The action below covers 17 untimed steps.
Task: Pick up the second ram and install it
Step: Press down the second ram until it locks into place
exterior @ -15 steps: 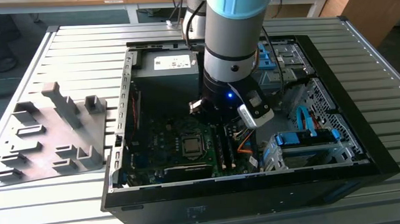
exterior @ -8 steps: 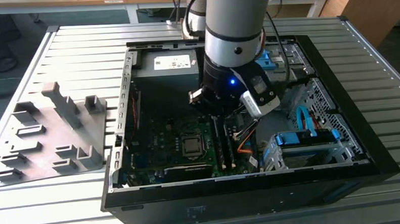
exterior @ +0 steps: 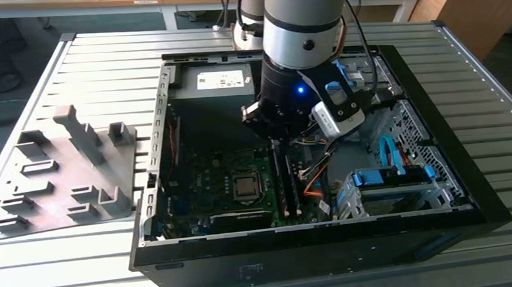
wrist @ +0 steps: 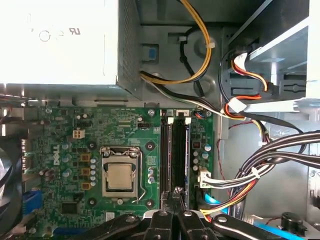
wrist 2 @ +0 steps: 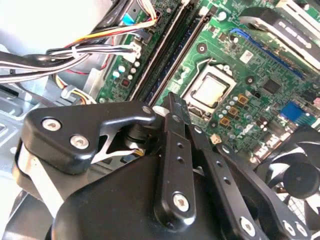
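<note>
Exterior view: one arm reaches into the open case (exterior: 154, 187), its gripper (exterior: 276, 139) down at the memory slots; one grey tray (exterior: 63, 171) lies well apart at this view's left.

Second wrist view: the fingers (wrist 2: 172, 130) are pinched together with nothing between them; two long slots run past one processor socket (wrist 2: 210, 92).

First wrist view: the gripper (wrist: 177, 195) tips sit over the slot pair; both slots look filled, and the ram (wrist: 181, 150) seems to stand in the one beneath the tips, though edge-on I can't be sure.

The step looks like seating; that calls for straight, even downward pressure.
</note>
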Each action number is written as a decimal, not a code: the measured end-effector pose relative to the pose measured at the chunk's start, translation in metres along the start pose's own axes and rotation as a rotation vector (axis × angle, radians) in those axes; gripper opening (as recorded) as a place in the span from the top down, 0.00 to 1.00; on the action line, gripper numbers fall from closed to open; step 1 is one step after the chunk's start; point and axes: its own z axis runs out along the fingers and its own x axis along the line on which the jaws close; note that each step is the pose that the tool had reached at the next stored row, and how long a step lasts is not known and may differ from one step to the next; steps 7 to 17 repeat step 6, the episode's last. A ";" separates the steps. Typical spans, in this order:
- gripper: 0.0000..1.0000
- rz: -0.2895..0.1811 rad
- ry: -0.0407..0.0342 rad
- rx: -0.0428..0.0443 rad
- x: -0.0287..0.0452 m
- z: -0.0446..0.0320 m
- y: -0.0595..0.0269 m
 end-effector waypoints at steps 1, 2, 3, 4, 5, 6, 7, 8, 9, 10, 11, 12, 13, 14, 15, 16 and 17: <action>0.90 0.000 0.0000 0.0000 0.0000 0.0000 0.0000; 0.90 0.000 0.0000 -0.0003 0.0000 0.0000 0.0000; 0.90 0.000 0.0001 -0.0001 0.0000 -0.0001 0.0000; 0.90 0.000 0.0000 -0.0001 0.0000 -0.0001 0.0000; 0.90 0.000 0.0001 -0.0001 0.0000 -0.0001 0.0000; 0.90 0.000 0.0001 -0.0001 0.0000 -0.0001 0.0000; 0.90 0.000 0.0001 -0.0001 0.0000 -0.0001 0.0000; 0.90 0.000 0.0001 -0.0001 0.0000 -0.0001 0.0000; 0.90 0.000 0.0001 -0.0001 0.0000 -0.0001 0.0000; 0.90 0.000 0.0001 -0.0001 0.0000 -0.0001 0.0000; 0.90 0.000 0.0001 -0.0001 0.0000 -0.0001 0.0000; 0.90 0.000 0.0001 -0.0001 0.0000 -0.0001 0.0000; 0.90 0.000 0.0001 -0.0001 0.0000 -0.0001 0.0000; 0.90 0.000 0.0001 -0.0001 0.0000 -0.0001 0.0000; 0.90 0.000 0.0001 -0.0001 0.0000 -0.0001 0.0000; 0.90 0.000 0.0001 -0.0001 0.0000 -0.0001 0.0000; 0.90 0.000 0.0001 -0.0001 0.0000 -0.0001 0.0000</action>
